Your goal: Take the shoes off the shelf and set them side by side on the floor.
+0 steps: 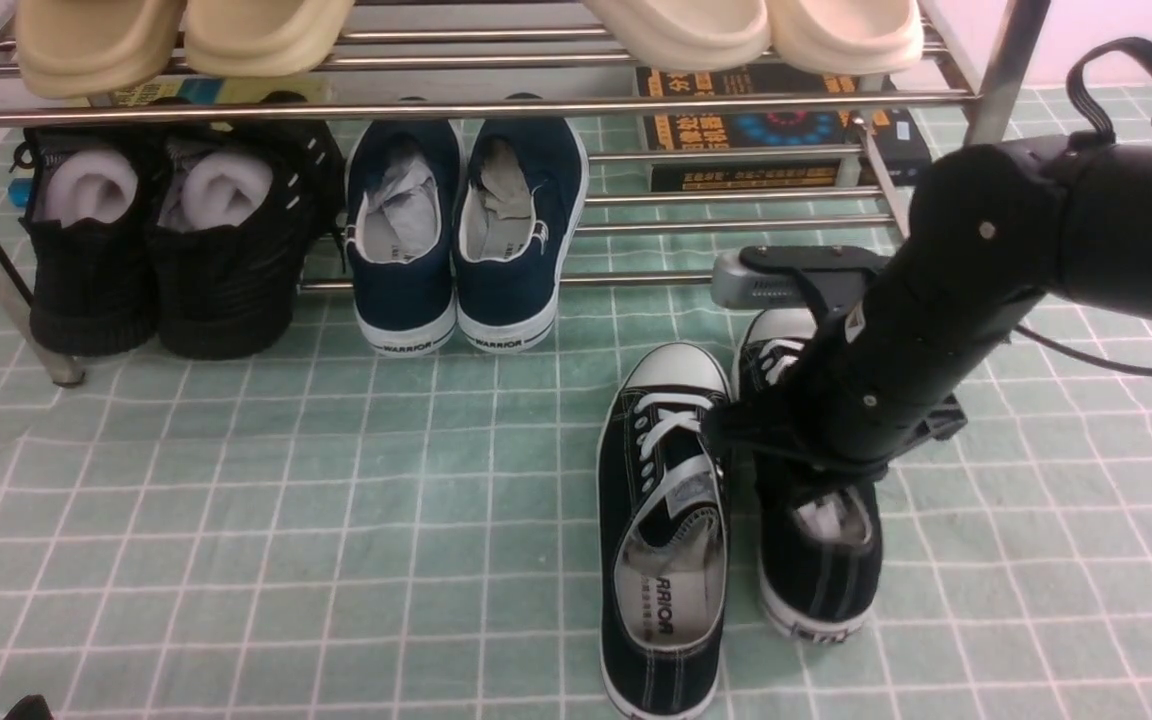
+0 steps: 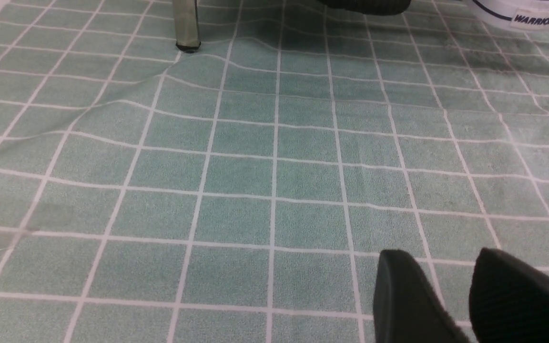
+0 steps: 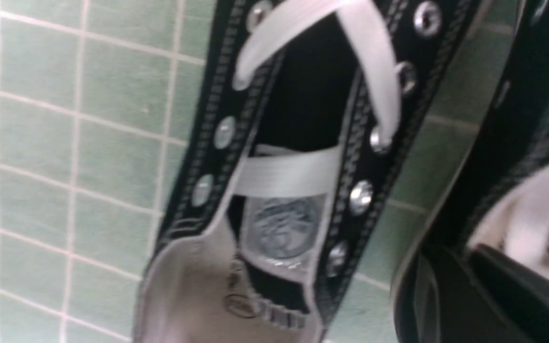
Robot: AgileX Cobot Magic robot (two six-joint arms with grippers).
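shoes (image 1: 661,540): both on floor (image 1: 286,520), side by side, toes toward shelf (image 1: 436,108), right of floor's middle, off the shelf | right pincer (image 3: 503,290): down at right shoe (image 1: 821,570)'s opening; arm hides it; how wide, and whether it grips, cannot tell | left pincer (image 2: 446,276): slightly parted; empty; low over bare floor toward near-left corner

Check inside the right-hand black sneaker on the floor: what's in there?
Something pale grey, insole or padding, shows at the heel end of the right-hand sneaker. The right arm covers the rest of the opening, so the inside towards the toe is hidden.
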